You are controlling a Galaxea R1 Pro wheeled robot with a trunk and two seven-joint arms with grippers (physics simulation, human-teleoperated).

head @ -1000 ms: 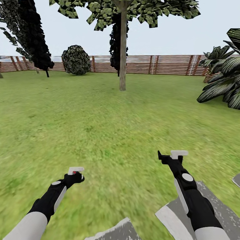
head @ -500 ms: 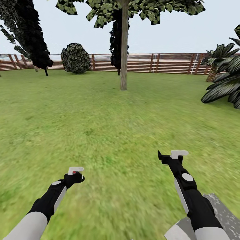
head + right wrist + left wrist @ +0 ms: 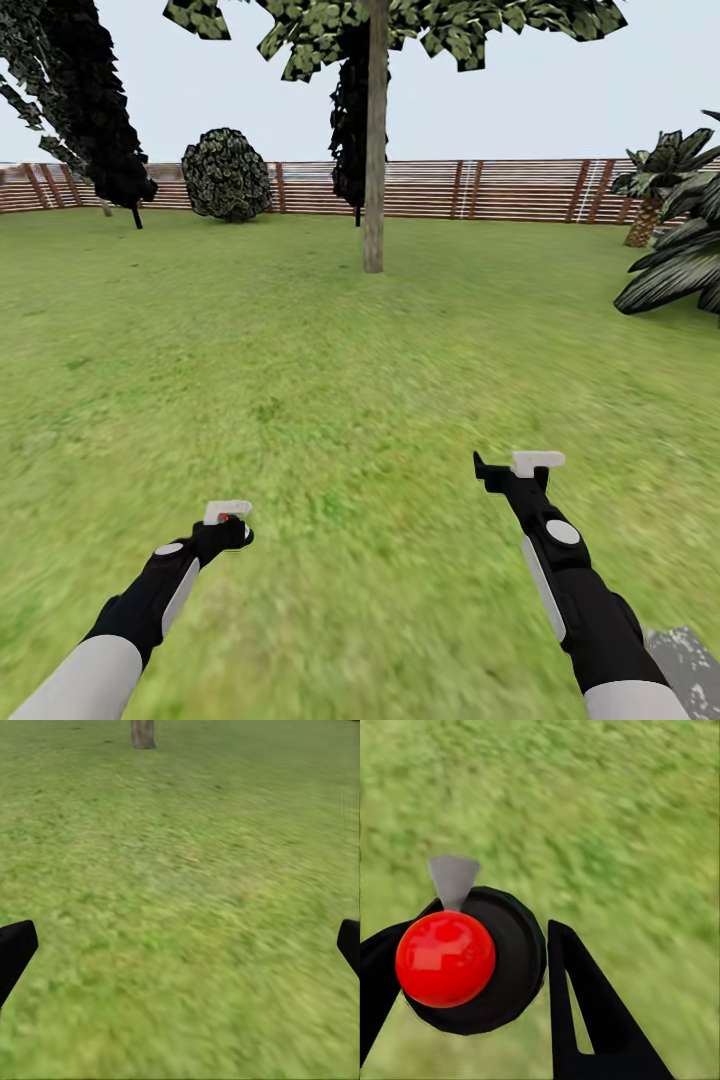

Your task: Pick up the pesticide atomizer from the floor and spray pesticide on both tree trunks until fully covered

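Head view: lawn [image 3: 330,380]; tree trunk [image 3: 373,140] upper centre before the fence [image 3: 500,190]; left gripper [image 3: 228,518] lower left; right gripper [image 3: 510,468] lower right; stepping stone [image 3: 685,655] at bottom-right corner

Left wrist view: fingers [image 3: 592,1012] clamped on the atomizer [image 3: 472,960], red knob, grey nozzle

Right wrist view: jaws wide apart; trunk base [image 3: 142,733] at top

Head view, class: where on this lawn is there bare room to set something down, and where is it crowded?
Bare grass runs from the two arms up to the tree trunk. The left tool holds the sprayer; the right tool is open. Crowded: the far fence with its round bush, and leafy plants at right.
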